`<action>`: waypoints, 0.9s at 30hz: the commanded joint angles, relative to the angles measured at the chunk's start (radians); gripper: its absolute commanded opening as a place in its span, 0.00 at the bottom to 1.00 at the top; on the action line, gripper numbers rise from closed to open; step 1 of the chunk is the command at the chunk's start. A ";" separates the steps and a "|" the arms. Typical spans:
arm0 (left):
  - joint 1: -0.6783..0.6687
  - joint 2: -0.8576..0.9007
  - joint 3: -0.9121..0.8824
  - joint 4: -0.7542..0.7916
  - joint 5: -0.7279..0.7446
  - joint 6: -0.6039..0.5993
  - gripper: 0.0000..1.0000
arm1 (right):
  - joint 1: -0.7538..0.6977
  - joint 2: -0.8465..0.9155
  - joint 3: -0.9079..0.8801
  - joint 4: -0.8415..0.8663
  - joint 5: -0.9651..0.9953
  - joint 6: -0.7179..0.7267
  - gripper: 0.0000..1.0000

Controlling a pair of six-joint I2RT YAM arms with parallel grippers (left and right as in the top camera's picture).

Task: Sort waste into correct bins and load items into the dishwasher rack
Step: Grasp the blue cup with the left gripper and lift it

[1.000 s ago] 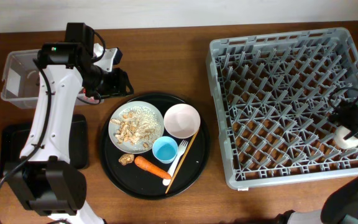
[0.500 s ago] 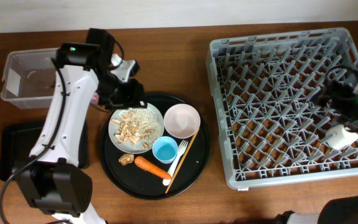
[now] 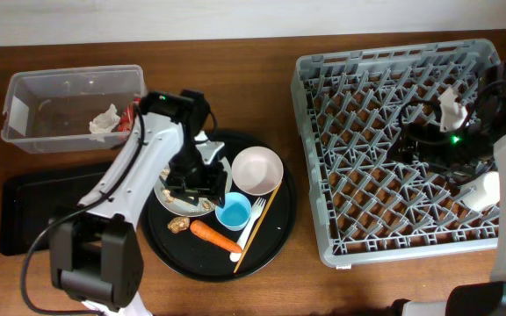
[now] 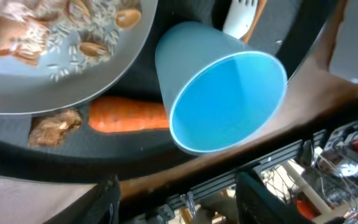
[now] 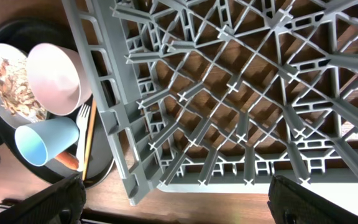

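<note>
My left gripper (image 3: 193,183) is open and empty, low over the pale plate (image 3: 170,203) of beige scraps (image 4: 55,43) on the round black tray. Its wrist view shows the open fingers (image 4: 182,202) near the light-blue cup (image 4: 222,99), the carrot (image 4: 129,116) and the brown lump (image 4: 55,124). The pink-white bowl (image 3: 257,169), white fork (image 3: 251,224) and chopstick (image 3: 260,221) lie beside them. My right gripper (image 3: 408,143) is open and empty over the grey rack (image 3: 323,105). A cream cup (image 3: 486,190) sits in the rack's right side. The napkin (image 3: 104,118) and red wrapper (image 3: 131,117) lie in the clear tub (image 3: 33,96).
The shallow black tray (image 3: 25,219) lies at the front left, partly under my left arm. The round black tray (image 3: 275,230) stands between it and the rack. Bare wooden table shows in front of the rack (image 5: 241,205).
My left arm has swung from beside the clear tub to over the plate. My right gripper has moved left across the rack, away from the cream cup that stays there.
</note>
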 commanded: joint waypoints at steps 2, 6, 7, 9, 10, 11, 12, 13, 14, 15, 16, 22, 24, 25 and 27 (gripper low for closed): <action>-0.018 0.000 -0.100 0.110 -0.010 -0.010 0.53 | 0.007 -0.003 0.011 -0.002 0.026 0.007 0.97; -0.018 0.000 -0.150 0.177 -0.010 -0.010 0.44 | 0.007 -0.003 0.011 -0.005 0.026 0.006 0.96; -0.018 0.000 -0.156 0.185 -0.010 -0.010 0.41 | 0.007 -0.003 0.011 -0.005 0.026 0.006 0.97; -0.018 0.000 -0.161 0.192 -0.010 -0.010 0.34 | 0.007 -0.003 0.011 -0.005 0.026 0.006 0.97; -0.018 0.000 -0.162 0.195 -0.010 -0.010 0.32 | 0.007 -0.003 0.011 -0.005 0.026 0.006 0.97; -0.018 0.000 -0.163 0.199 -0.010 -0.010 0.28 | 0.007 -0.003 0.011 -0.006 0.026 0.006 0.97; -0.018 0.000 -0.166 0.200 -0.010 -0.010 0.23 | 0.007 -0.003 0.011 -0.009 0.026 0.006 0.97; -0.018 0.000 -0.171 0.203 -0.010 -0.010 0.19 | 0.007 -0.003 0.011 -0.009 0.026 0.006 0.96; -0.018 0.000 -0.175 0.204 -0.010 -0.010 0.16 | 0.007 -0.003 0.011 -0.009 0.026 0.006 0.97; -0.018 0.000 -0.179 0.206 -0.010 -0.010 0.11 | 0.007 -0.003 0.011 -0.009 0.026 0.006 0.97; -0.018 0.000 -0.186 0.211 -0.010 -0.010 0.07 | 0.007 -0.003 0.011 -0.009 0.026 0.006 0.97; -0.018 0.000 -0.188 0.209 0.001 -0.009 0.00 | 0.007 -0.003 0.011 -0.009 0.026 0.006 0.96; -0.013 -0.002 -0.177 0.198 0.002 -0.009 0.00 | 0.007 -0.003 0.011 -0.009 0.026 0.006 0.97; -0.009 -0.004 -0.164 0.183 0.002 -0.008 0.00 | 0.007 -0.003 0.011 -0.010 0.027 0.006 0.97; 0.004 -0.014 -0.136 0.152 0.005 0.014 0.00 | 0.007 -0.003 0.011 -0.010 0.027 0.005 0.97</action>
